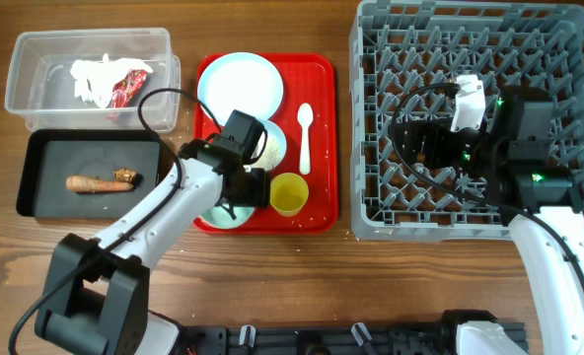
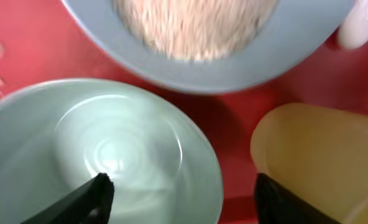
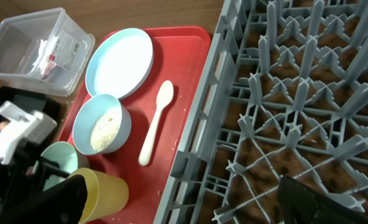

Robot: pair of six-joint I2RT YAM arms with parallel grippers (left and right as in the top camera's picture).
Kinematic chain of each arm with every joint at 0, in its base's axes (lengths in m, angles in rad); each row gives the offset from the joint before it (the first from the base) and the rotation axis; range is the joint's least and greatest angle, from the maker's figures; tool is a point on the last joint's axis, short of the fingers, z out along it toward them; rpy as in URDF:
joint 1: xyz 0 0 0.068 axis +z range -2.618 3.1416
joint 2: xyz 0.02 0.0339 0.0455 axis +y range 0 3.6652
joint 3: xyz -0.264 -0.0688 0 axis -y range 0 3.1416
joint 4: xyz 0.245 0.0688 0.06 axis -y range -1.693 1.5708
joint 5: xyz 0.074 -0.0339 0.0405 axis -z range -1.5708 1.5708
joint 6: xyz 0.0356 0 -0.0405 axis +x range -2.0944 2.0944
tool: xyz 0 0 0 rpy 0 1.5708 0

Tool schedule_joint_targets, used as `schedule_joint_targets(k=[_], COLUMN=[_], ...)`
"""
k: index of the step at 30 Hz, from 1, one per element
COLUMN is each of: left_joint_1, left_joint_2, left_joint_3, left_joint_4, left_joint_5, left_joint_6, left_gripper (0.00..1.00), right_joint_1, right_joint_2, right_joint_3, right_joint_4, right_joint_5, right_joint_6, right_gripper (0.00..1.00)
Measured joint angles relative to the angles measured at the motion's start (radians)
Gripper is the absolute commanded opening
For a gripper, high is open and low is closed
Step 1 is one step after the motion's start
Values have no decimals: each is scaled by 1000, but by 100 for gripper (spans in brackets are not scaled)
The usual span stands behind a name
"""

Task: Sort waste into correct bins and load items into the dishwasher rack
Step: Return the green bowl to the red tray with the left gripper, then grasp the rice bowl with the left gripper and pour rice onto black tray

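Observation:
A red tray (image 1: 322, 212) holds a light blue plate (image 1: 239, 84), a blue bowl of crumbs (image 1: 269, 143), a white spoon (image 1: 305, 136), a yellow cup (image 1: 289, 193) and a pale green bowl (image 1: 216, 212). My left gripper (image 2: 184, 199) is open low over the green bowl (image 2: 109, 155), one finger inside it and the other in front of the cup (image 2: 321, 155). It holds nothing. My right gripper (image 3: 184, 205) is open and empty above the left part of the grey dishwasher rack (image 1: 470, 118).
A clear plastic bin (image 1: 90, 74) at the back left holds crumpled paper and a red wrapper. In front of it a black tray (image 1: 36, 173) holds an orange food scrap (image 1: 100, 181). The rack fills the right side of the table.

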Motion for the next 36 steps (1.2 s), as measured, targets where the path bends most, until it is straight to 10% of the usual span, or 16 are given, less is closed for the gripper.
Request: schedule_joint_targets(k=[16, 21, 36], left_joint_1=[-6, -10, -14], left_joint_2=[211, 212, 280], left_joint_3=[212, 196, 182], left_joint_4=[230, 215, 212], left_joint_5=[9, 30, 43], left_joint_6=[444, 459, 432], left_gripper=[69, 36, 5], right_joint_1=[0, 0, 0], right_joint_2=[1, 1, 1], right_joint_3=[0, 0, 0], right_joint_4=[2, 2, 2], right_joint_5=[0, 0, 0], right_joint_6=[15, 15, 15], right_gripper=[100, 100, 100])
